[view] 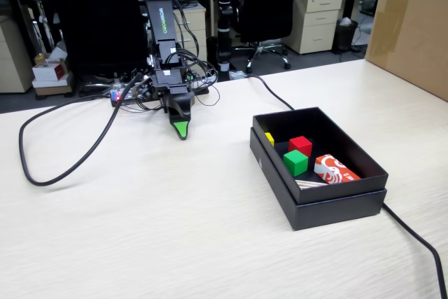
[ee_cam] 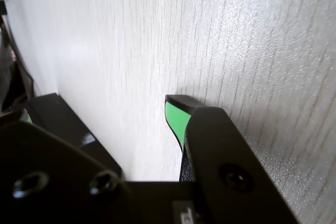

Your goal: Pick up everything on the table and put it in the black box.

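The small bright green cube (view: 295, 162) already sits inside the shallow matte black cardboard box (view: 336, 204) — right of the green-tipped tool (view: 181, 129), whose opening I cannot tell, poised over bare pale desk (view: 140, 229).

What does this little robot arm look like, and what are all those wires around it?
The arm is small and mostly black, built from boxy blocks stacked in a column, with green lettering down the upper block. Its gripper narrows to a point with a bright green pad on the tip. A tangle of thin wires sits at its base, where a small red light glows, and a thick black cable loops across the table.
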